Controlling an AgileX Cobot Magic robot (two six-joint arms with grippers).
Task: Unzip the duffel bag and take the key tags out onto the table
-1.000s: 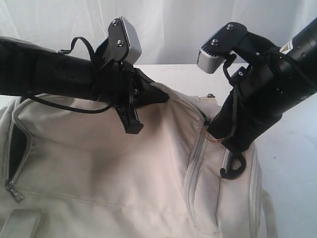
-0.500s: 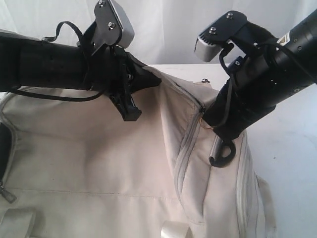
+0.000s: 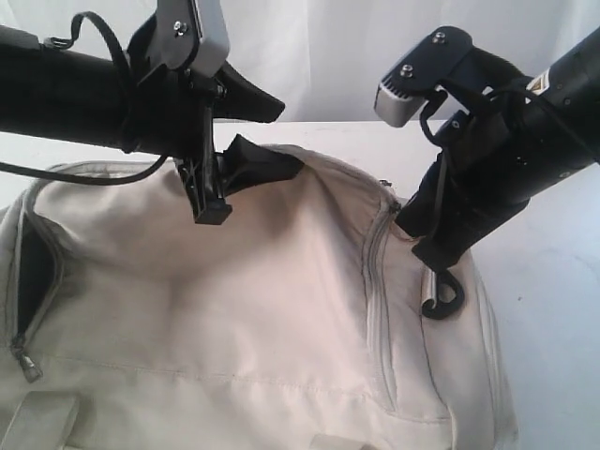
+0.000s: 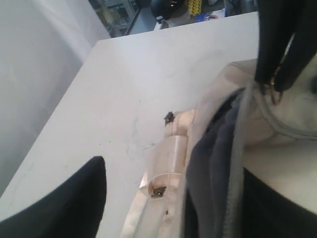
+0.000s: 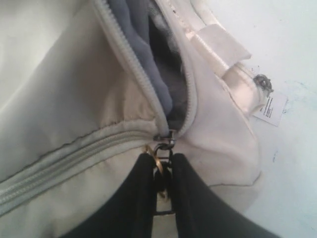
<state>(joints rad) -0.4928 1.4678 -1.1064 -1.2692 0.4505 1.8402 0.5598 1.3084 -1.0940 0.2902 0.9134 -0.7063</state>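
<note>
Duffel bag (image 3: 234, 319) | left gripper (image 3: 289, 136) spread wide atop it | right gripper (image 5: 162, 161) clamps zipper pull (image 5: 167, 139)

Cream duffel bag (image 3: 234, 319), partly unzipped, on white table (image 3: 562, 328)

My claw (image 4: 176, 173): spread wide.
Duffel bag (image 4: 292, 129): unzipped, grey lining (image 4: 213, 163) showing.
Right claw (image 4: 271, 79): pinching the zipper pull (image 4: 272, 92).

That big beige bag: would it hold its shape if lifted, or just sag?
Probably sags: the duffel bag fabric dips and creases between raised spots. Likely light too, since the right pincer tents it by the zipper pull alone.
</note>
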